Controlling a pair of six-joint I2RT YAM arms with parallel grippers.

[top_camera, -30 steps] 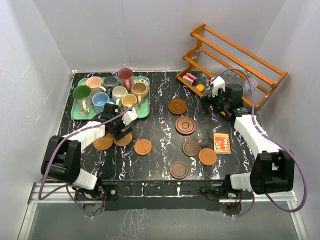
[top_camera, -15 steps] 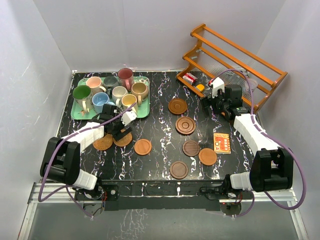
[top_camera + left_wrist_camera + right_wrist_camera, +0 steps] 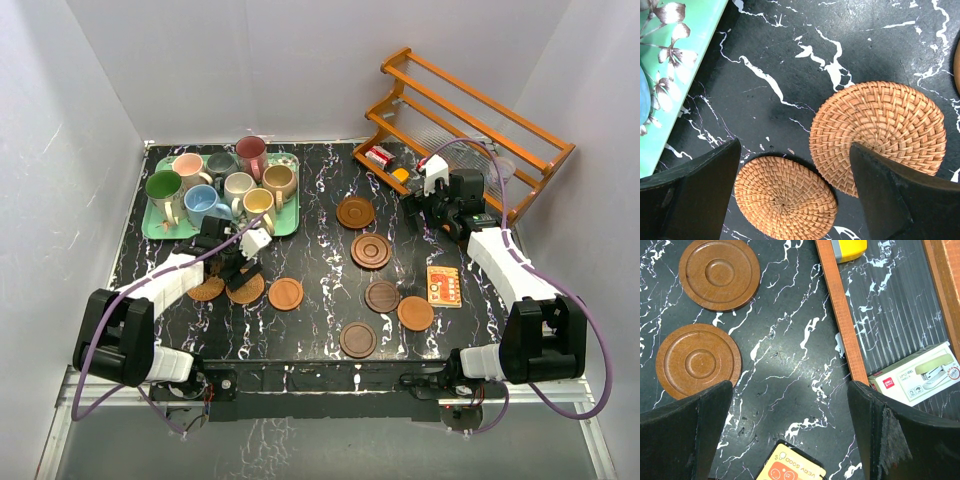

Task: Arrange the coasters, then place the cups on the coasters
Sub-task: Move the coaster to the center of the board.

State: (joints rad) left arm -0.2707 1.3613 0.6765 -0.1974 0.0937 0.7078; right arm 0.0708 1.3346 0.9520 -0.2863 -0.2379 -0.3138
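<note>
Several cups (image 3: 222, 185) stand on the green tray (image 3: 160, 232) at the back left. Woven coasters (image 3: 207, 289) (image 3: 246, 289) (image 3: 285, 294) lie in front of the tray. Dark brown coasters (image 3: 355, 212) (image 3: 370, 251) (image 3: 382, 297) (image 3: 357, 340) are spread over the middle. My left gripper (image 3: 237, 267) hangs open over two woven coasters. The smaller-looking coaster (image 3: 785, 197) sits between its fingers and the other coaster (image 3: 877, 132) is partly under the right finger (image 3: 900, 200). My right gripper (image 3: 425, 213) is open over bare table, with two brown coasters (image 3: 719, 273) (image 3: 698, 361) to its left.
A wooden rack (image 3: 470, 115) stands at the back right, holding a stapler box (image 3: 920, 372) and a yellow item (image 3: 849, 247). A square orange card (image 3: 443, 286) lies on the table near the right arm. The tray edge (image 3: 675, 95) is close to my left gripper.
My left arm has drawn back slightly toward the near side, still open above the woven coasters. The right arm has stayed where it was.
</note>
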